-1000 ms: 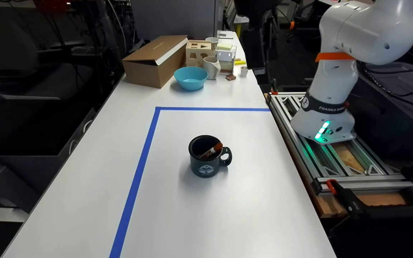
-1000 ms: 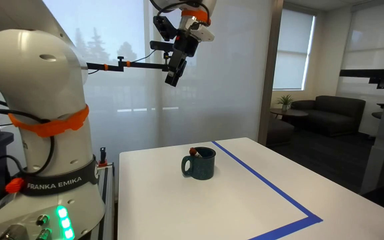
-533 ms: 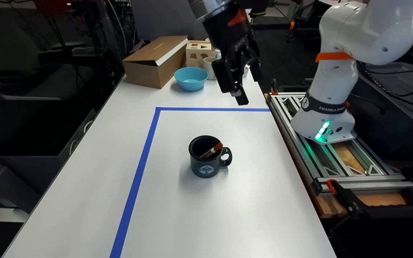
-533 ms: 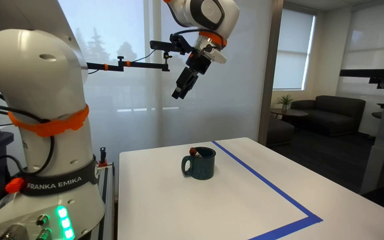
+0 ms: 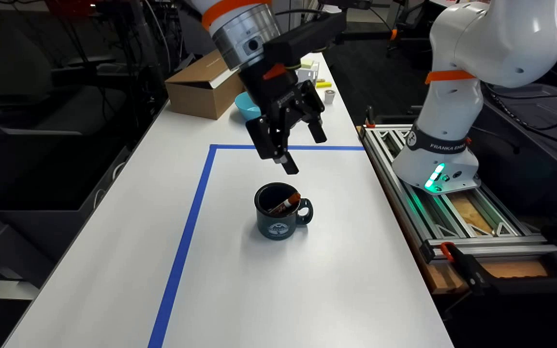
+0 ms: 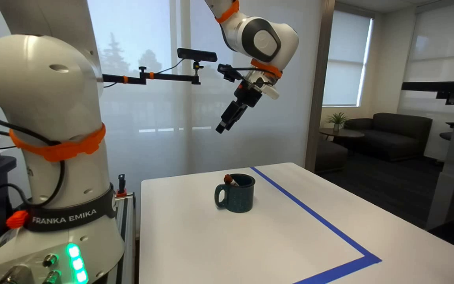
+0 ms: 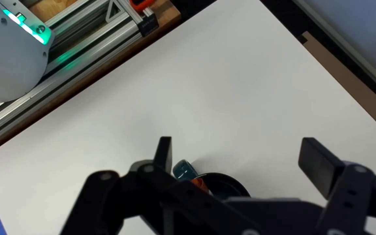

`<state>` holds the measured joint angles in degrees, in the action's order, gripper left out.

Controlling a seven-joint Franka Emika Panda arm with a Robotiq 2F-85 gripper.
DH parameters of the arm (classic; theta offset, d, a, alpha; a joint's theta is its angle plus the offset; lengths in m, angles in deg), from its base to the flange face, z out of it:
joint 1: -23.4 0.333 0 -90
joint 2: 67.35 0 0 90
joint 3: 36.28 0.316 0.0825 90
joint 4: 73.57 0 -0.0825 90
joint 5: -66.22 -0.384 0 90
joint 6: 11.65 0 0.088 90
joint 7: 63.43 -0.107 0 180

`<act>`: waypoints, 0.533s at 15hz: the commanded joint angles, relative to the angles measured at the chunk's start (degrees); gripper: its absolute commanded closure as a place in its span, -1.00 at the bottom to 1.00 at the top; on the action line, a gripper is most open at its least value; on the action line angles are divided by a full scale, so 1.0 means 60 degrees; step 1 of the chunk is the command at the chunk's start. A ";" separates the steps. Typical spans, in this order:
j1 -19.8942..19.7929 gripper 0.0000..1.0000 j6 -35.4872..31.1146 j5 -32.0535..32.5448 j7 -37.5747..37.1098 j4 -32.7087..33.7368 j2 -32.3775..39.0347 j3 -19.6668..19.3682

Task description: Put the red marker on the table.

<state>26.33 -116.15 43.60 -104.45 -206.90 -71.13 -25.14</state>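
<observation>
Hanging over the table (image 5: pixel 331 290): gripper (image 7: pixel 238 156) spread wide, red marker (image 5: pixel 285 203) in the mug (image 5: pixel 276 225)

Jaws first: we log them well apart, fingertips (image 7: pixel 317 165) on either side of a broad gap in the wrist view. In both exterior views we see the gripper tilted, higher than the mug and apart from it. Marker: inside the mug, slanted, red-orange end up at the rim on the handle side, white band next to it; we can't make out the lower end. Mug: dark, upright on the table, inside the outline of blue tape (image 5: pixel 185 244). Wrist view: gripper parts cover much of the mug; we get handle, some rim and the marker's red-orange end near one fingertip. Rest, quick: we note a cardboard box (image 5: pixel 208 92) toward the table's far end in an exterior view, blue bowl (image 5: pixel 245 110) just beside it, partly behind the gripper. Robot base (image 5: pixel 455 163) stands on metal rails (image 5: pixel 501 247) along the table's edge, its green light strip (image 5: pixel 434 175) lit.
</observation>
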 commanded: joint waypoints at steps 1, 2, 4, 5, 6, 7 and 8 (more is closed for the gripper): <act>0.0135 -1.00 -0.0242 0.0085 0.0198 0.0482 0.0703 -0.0381; 0.0130 -1.00 -0.0282 0.0193 0.0235 0.0561 0.0839 -0.0468; 0.0132 -1.00 -0.0274 0.0442 0.0335 0.0665 0.1023 -0.0628; 0.0137 -1.00 -0.0252 0.0591 0.0387 0.0683 0.1075 -0.0697; 0.0144 -1.00 -0.0252 0.0718 0.0447 0.0689 0.1129 -0.0756; 0.0151 -1.00 -0.0268 0.0854 0.0492 0.0663 0.1180 -0.0807; 0.0159 -1.00 -0.0333 0.1035 0.0520 0.0609 0.1211 -0.0847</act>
<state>26.41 -117.96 47.08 -102.16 -203.83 -64.69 -29.16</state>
